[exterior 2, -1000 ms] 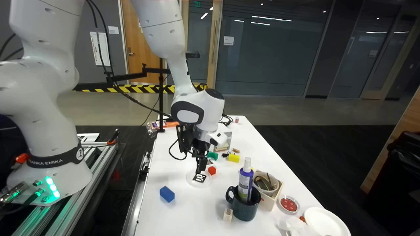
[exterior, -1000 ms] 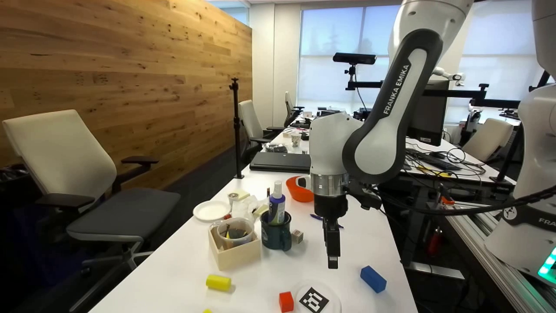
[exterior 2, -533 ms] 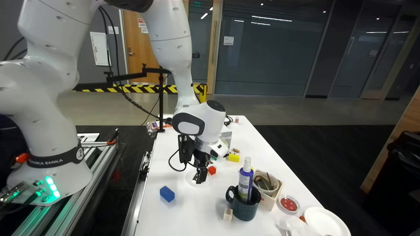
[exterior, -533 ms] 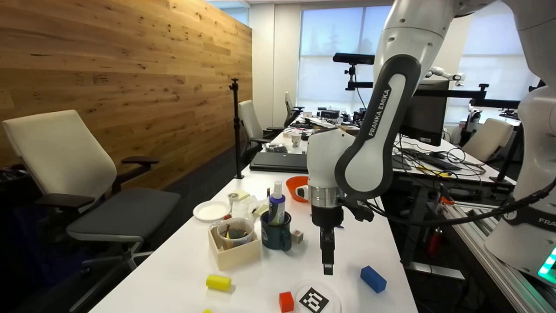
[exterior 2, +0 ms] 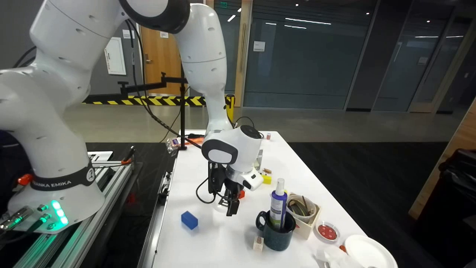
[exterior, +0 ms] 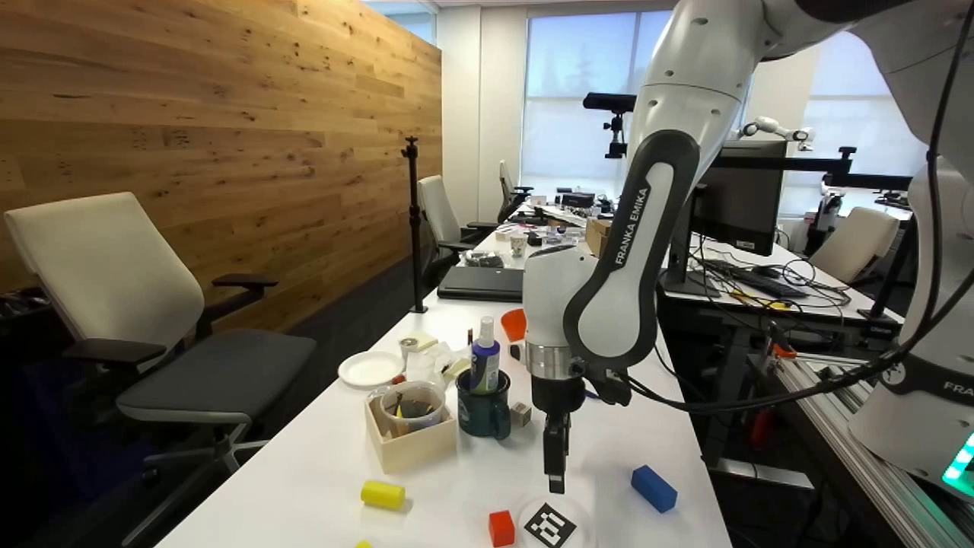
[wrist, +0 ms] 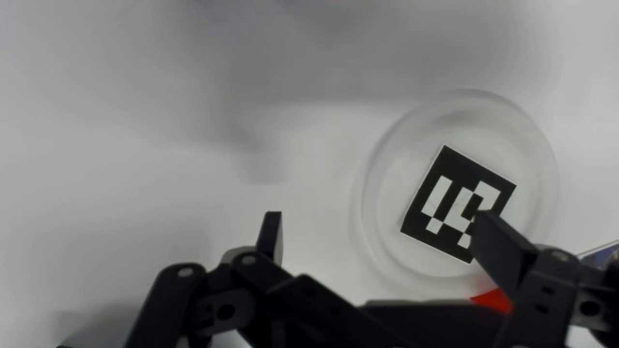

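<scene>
End effector [wrist: 379, 227] released, fingers [wrist: 503, 251] wide apart, nothing between them; hangs over the counter [exterior: 304, 510], clearance hard to judge; in the wrist view the right-hand finger overlaps the lower corner of the marker [wrist: 452, 203], so a straight descent could strike the dish [wrist: 401, 164], tipping or skidding it; cause would be off-centre alignment; a skid might shove the red block [wrist: 494, 299], lower right; dish sits right of centre there; in an exterior view, bottom centre, just under the fingertips, blue block [exterior: 654, 488] to its right.
</scene>
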